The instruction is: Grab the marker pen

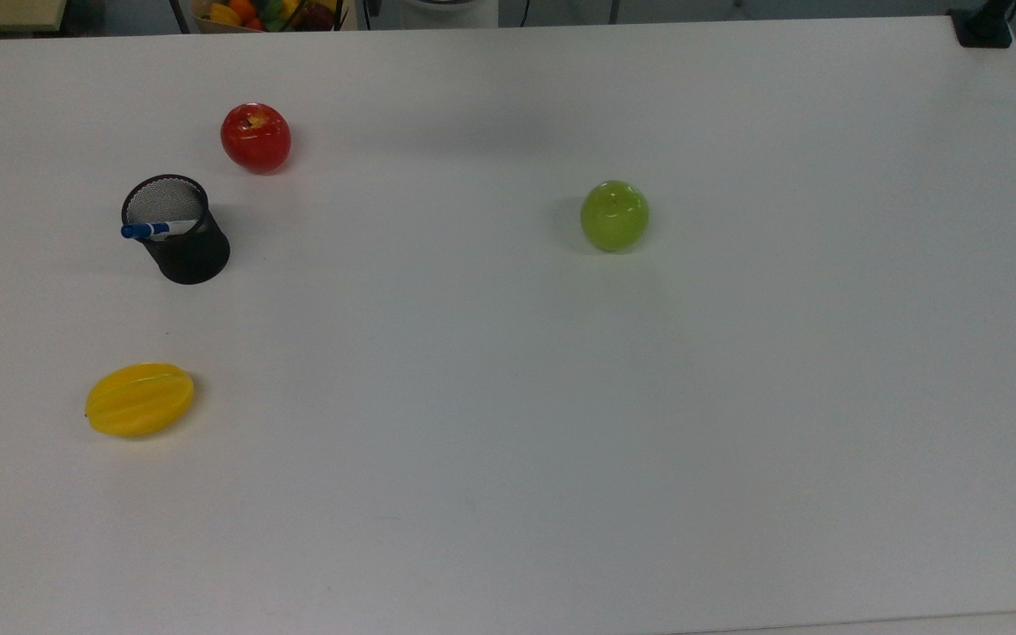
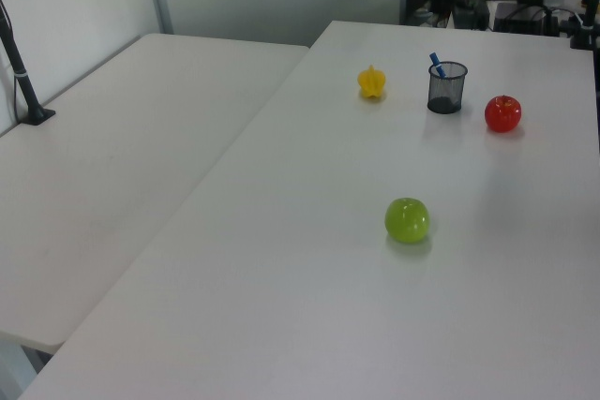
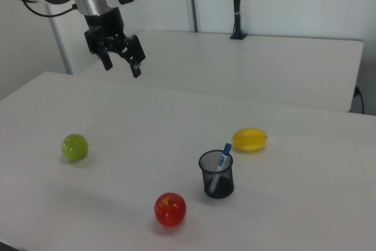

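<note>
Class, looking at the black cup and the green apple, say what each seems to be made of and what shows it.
The black cup: probably metal mesh, matt; its wall is see-through and finely gridded. The green apple: likely plastic or glass, with a glossy, slightly translucent skin.

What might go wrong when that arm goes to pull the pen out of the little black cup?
The slim white blue-capped marker pen leans inside the light black mesh cup, so a pull could tip or drag the cup. The open gripper hangs far off, and its descent might nudge the red apple beside the cup.
</note>
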`<state>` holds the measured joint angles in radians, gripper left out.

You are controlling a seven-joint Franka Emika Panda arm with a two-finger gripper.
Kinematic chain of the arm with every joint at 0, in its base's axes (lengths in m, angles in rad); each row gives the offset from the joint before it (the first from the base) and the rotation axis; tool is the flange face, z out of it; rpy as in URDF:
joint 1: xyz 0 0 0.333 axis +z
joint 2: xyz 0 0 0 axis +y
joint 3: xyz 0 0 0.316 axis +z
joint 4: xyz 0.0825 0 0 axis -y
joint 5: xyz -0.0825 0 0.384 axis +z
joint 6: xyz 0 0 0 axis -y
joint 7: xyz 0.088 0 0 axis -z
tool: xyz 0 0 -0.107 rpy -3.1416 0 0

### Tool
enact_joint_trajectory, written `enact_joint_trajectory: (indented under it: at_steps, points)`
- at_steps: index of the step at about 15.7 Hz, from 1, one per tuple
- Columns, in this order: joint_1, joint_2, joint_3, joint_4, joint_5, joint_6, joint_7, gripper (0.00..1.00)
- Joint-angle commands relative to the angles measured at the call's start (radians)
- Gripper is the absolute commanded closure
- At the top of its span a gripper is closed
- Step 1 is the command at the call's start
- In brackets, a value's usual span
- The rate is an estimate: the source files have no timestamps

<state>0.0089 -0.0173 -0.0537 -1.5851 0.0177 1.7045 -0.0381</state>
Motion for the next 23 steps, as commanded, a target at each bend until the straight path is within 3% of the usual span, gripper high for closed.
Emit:
enact_joint_trajectory:
  at_steps: [1, 5, 9, 12, 17, 23]
  points:
    - [-0.033, -0.016, -0.009, -0.039, 0.001, 0.065, -0.023, 0.00]
    - [-0.072, 0.000, -0.027, -0.078, -0.008, 0.190, -0.014, 0.00]
    - [-0.082, 0.066, -0.083, -0.085, -0.018, 0.312, -0.008, 0.01]
    - [-0.110, 0.126, -0.097, -0.087, -0.045, 0.389, 0.049, 0.04]
    - [-0.159, 0.218, -0.097, -0.087, -0.082, 0.506, 0.052, 0.22]
    - [-0.194, 0.281, -0.097, -0.088, -0.102, 0.577, 0.053, 0.26]
